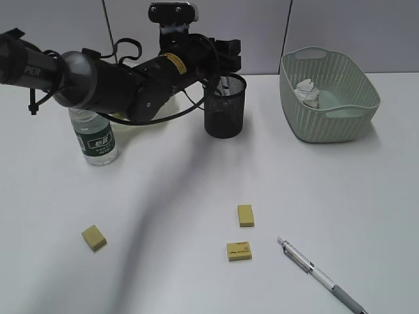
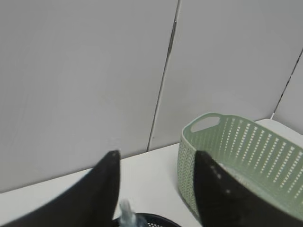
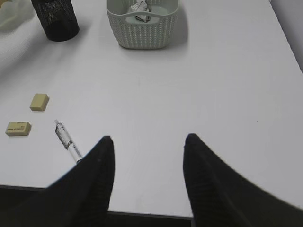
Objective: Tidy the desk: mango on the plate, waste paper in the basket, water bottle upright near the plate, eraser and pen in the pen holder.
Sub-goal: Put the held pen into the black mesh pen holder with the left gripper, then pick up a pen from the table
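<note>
Nearest on the white bench (image 1: 366, 196), the silver click pen (image 1: 321, 275) and three yellow block erasers (image 1: 245, 215) lie loose with free room around them, the right claw (image 3: 149, 156) hanging wide and empty over the near edge. Mid-bench, the clear green-labelled water bottle (image 1: 95, 139) stands upright. Farther back, the left claw (image 2: 156, 189) gapes above the black wire-mesh pen holder (image 1: 225, 104), something pale in its mouth; crumpled paper (image 1: 308, 91) sits in the sage woven-look basket (image 1: 327, 91); mango and plate are hidden behind the arm.

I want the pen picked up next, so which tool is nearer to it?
Right. The right tool hovers open just beside the pen; the left tool is across the desk above the pen holder.
</note>
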Controlling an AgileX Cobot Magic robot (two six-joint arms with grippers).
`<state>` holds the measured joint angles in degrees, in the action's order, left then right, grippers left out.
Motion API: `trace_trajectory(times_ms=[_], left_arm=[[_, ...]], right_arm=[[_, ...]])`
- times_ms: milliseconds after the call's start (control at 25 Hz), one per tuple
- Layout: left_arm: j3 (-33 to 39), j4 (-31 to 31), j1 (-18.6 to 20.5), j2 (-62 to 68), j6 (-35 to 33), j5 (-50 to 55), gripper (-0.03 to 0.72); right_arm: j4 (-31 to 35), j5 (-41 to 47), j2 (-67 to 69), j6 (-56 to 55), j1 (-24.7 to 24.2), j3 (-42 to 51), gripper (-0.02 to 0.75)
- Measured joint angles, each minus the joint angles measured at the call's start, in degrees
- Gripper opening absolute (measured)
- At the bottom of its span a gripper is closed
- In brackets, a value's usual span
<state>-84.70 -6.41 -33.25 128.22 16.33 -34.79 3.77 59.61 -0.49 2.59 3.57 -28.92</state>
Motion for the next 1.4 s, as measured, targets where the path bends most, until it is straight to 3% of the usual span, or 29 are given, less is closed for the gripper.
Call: trace_trajectory(times_ms=[120,320,680,1040,1200,1400], left_arm=[[0.00,0.07,0.00,0.00,0.40,0.00,0.528],[0.00,-0.51,0.00,-0.89,0.66,4.23,0.550],[0.00,-6.59,0.00,-14.25,0.78,24.79,0.541],[-1.20,-5.16,0.04,-29.98,0.78,55.97,0.465],[-7.47,-4.35,3.27,-32.74,0.70,73.39,0.462],[-13.34,-0.88,12.89,-32.72,-1.48,93.08,0.461]], right_arm=[[0.00,0.00,0.00,-0.02,0.00,0.00,0.384],[0.00,0.00,0.00,-0.02,0.00,0.00,0.384],[0.00,0.00,0.00,-0.02,0.00,0.00,0.384],[0.00,0.00,0.00,-0.02,0.00,0.00,0.384],[0.00,0.00,0.00,-0.02,0.00,0.00,0.384],[0.00,0.00,0.00,-0.02,0.00,0.00,0.384]])
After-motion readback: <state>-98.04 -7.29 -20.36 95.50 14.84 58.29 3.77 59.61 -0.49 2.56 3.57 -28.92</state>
